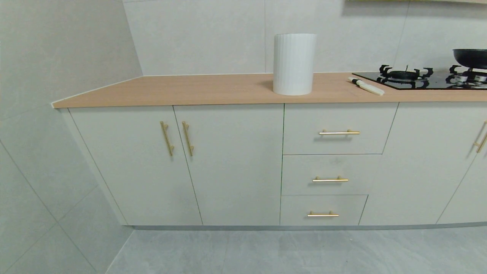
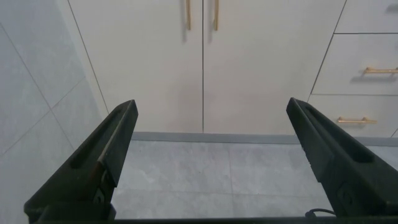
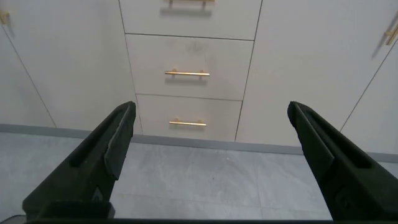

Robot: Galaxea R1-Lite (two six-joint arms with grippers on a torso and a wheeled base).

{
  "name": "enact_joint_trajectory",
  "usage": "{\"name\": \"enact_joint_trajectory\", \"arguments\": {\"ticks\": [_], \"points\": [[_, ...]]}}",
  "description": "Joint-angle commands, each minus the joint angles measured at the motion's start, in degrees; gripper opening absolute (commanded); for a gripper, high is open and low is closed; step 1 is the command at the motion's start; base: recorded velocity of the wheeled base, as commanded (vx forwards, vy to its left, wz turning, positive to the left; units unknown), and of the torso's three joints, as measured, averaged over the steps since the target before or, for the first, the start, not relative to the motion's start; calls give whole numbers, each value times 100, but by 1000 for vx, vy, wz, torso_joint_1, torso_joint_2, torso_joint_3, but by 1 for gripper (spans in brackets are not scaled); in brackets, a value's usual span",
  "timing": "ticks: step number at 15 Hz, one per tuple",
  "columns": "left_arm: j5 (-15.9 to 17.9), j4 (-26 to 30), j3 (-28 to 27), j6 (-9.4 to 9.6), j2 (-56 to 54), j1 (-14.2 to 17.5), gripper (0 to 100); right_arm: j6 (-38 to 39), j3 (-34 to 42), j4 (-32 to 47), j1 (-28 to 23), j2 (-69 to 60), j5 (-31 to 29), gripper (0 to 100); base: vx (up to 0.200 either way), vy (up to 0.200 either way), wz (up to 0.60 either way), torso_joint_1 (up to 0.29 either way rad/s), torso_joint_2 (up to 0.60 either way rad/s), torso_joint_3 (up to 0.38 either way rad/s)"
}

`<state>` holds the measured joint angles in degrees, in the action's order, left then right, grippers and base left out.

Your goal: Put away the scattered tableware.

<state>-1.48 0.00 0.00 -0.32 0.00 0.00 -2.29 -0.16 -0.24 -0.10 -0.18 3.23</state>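
Head view: a cream-handled utensil [image 1: 366, 86] lies flat on the wooden countertop [image 1: 190, 91], between the white ribbed cylindrical holder [image 1: 294, 64] and the black glass hob [image 1: 426, 80]. Its long axis slants from back-left to front-right.

Left wrist view: the left gripper [image 2: 211, 112] hangs low before the pale cabinet doors [image 2: 261, 62], jaws spread wide and empty.

Right wrist view: the right gripper [image 3: 211, 111], equally spread and empty, faces the brass-handled drawers [image 3: 186, 56]. The utensil lies above and to the right, so this arm looks nearer.

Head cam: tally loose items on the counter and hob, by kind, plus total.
white ribbed container: 1
white utensil: 1
black pan: 1
Total: 3
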Motion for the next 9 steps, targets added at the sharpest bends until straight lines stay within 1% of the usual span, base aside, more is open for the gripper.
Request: {"name": "enact_joint_trajectory", "arguments": {"ticks": [1,3,9], "points": [[-2,0,0,-3,0,0,100,1,16,33,1,27,2,100,0,0,0,0,0,0],[-2,0,0,-3,0,0,100,124,16,24,1,18,2,100,0,0,0,0,0,0],[-2,0,0,-3,0,0,100,159,16,24,1,18,-24,100,0,0,0,0,0,0]]}}
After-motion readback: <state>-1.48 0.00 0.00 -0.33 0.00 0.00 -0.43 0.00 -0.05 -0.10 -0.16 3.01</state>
